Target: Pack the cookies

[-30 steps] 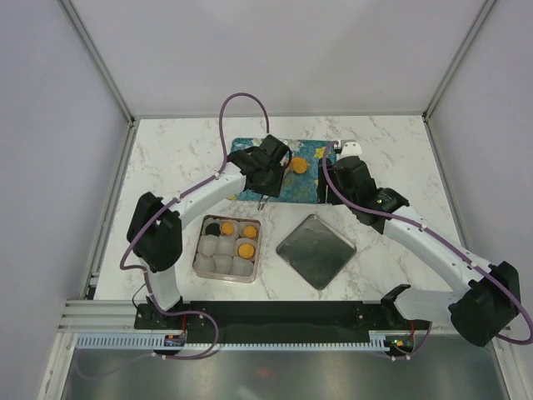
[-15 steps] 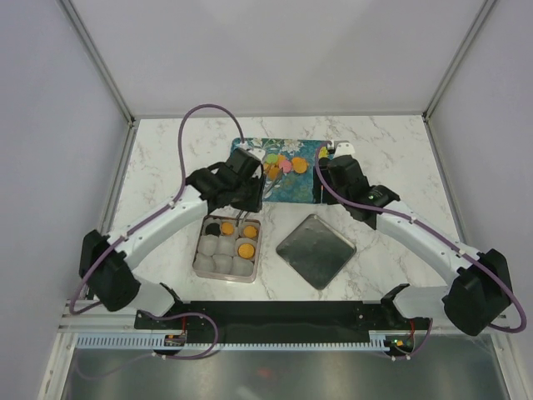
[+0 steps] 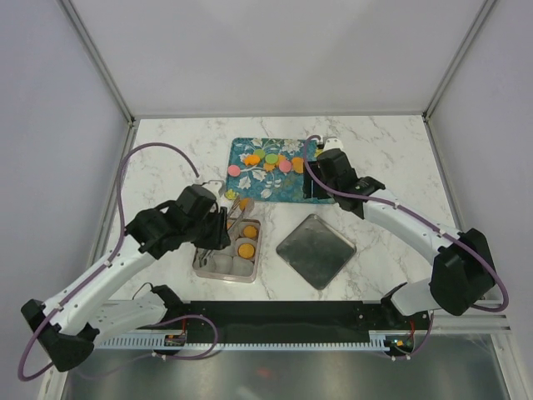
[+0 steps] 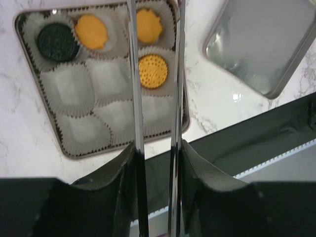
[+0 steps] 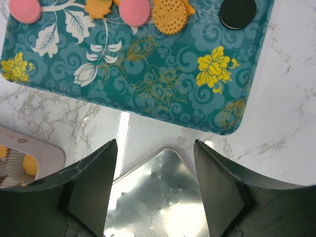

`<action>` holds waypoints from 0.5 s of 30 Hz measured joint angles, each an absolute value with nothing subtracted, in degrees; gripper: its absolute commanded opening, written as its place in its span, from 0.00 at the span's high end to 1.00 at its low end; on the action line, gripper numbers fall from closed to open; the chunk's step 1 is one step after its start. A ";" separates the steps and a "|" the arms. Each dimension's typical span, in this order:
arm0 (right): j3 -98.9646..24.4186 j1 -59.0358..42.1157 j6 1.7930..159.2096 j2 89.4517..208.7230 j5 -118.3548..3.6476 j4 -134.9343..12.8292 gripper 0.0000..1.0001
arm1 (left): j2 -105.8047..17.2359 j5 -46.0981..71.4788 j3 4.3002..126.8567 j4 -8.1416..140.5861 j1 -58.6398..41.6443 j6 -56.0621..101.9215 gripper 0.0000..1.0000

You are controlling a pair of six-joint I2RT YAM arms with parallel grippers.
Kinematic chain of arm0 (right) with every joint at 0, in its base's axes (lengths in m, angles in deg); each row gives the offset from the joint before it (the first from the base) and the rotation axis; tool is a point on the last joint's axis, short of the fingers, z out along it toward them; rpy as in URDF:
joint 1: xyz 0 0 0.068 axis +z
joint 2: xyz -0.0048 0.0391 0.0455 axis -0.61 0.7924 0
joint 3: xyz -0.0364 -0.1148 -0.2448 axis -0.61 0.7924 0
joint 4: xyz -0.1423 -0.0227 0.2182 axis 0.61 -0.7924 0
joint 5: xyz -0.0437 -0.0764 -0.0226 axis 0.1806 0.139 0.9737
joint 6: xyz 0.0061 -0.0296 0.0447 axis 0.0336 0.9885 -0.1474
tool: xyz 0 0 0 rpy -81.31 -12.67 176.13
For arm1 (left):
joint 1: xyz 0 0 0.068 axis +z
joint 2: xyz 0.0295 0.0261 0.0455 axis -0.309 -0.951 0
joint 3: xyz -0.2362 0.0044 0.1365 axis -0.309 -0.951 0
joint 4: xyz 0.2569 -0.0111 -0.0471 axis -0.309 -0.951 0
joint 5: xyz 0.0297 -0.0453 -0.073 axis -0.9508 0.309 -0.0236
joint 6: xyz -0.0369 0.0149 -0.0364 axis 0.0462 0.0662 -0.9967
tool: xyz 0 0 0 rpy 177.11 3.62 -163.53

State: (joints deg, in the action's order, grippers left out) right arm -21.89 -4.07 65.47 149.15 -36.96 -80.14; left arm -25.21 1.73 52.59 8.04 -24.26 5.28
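Observation:
Several cookies (image 3: 285, 165), pink, orange and green, lie across the middle of the teal flowered tray (image 3: 275, 190); the right wrist view adds a black cookie (image 5: 237, 12). The open tin box (image 4: 98, 150) holds white paper cups, with one black cookie (image 4: 58, 42) and three orange ones (image 4: 153, 70). My left gripper (image 4: 157, 144) is shut on metal tongs (image 4: 134, 98), whose blades reach over the box. Their tips are out of the wrist view. In the top view an orange cookie (image 3: 244, 202) shows at the tips, just beyond the box. My right gripper (image 5: 155, 192) hangs open and empty.
The square metal lid (image 3: 316, 250) lies flat on the marble table (image 3: 391, 167), right of the box and under my right gripper. Grey walls enclose the table on three sides. The black base rail runs along the near edge.
My left arm has swung back from the tray to the box with the tongs, uncovering the cookies on the tray. My right gripper has shifted slightly toward the tray.

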 measured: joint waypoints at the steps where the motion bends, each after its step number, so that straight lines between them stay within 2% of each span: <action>1: -22.26 -4.07 65.47 149.50 -37.11 -80.01 0.28 | -24.01 1.73 52.13 6.91 -24.28 4.88 0.60; 15: -22.96 -4.07 65.01 151.14 -38.77 -78.78 0.29 | -11.23 1.82 44.98 -5.68 -24.56 -0.67 0.60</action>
